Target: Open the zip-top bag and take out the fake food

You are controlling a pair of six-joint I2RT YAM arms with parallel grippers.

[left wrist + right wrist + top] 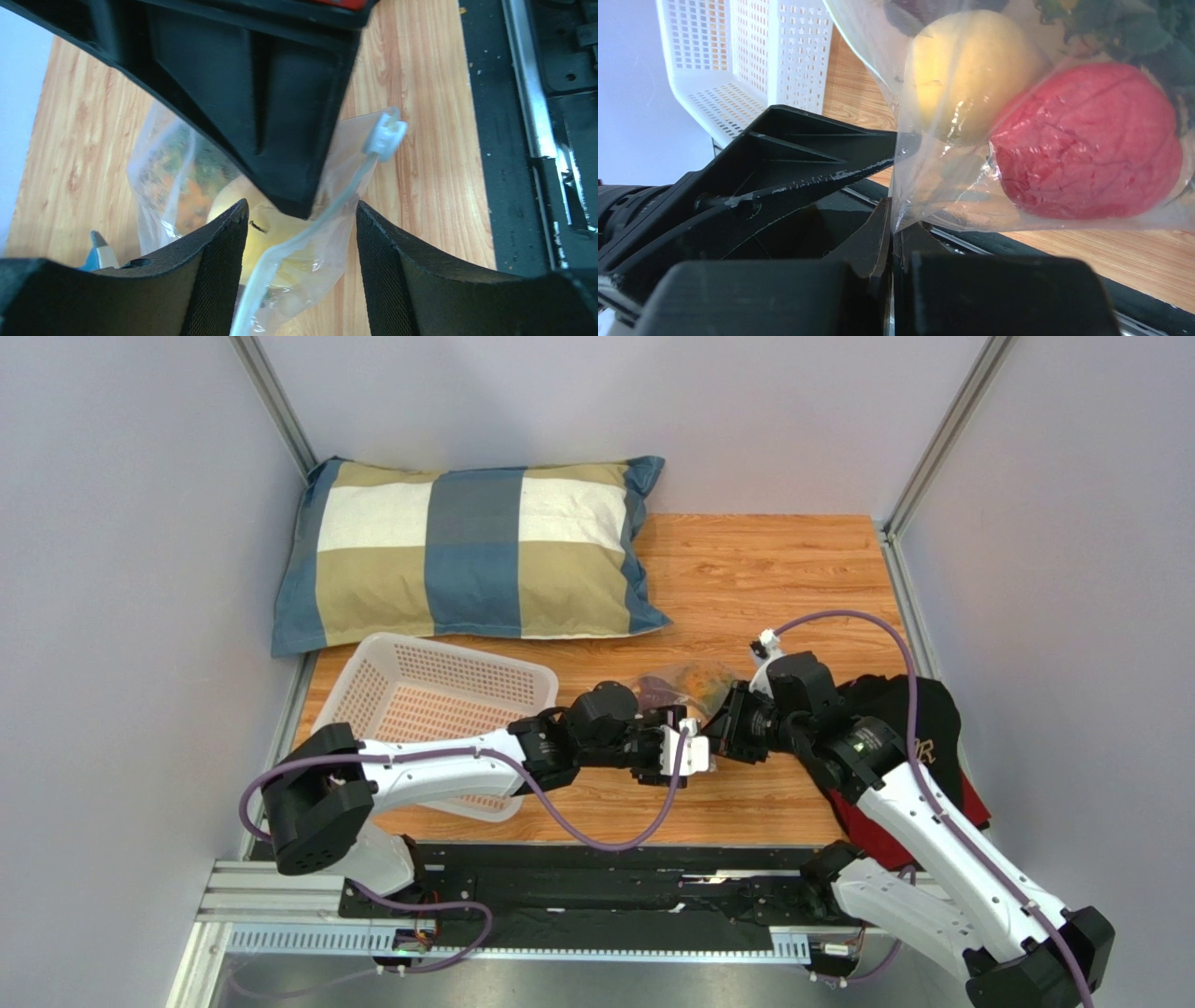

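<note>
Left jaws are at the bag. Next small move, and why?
Probably close the left gripper on the zip strip: it runs between the open jaws, the right gripper pinches the zip-top bag's edge, and the fake food is still inside.

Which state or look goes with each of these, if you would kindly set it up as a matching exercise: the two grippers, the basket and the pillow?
Things:
1. left gripper
2. right gripper
3. basket
4. pillow

States:
A. checked blue and beige
B. shut on the zip-top bag
C. white, perforated
D. open, fingers either side of the bag's zip edge

Pairs: 1-D, 2-B, 3-C, 4-A.
</note>
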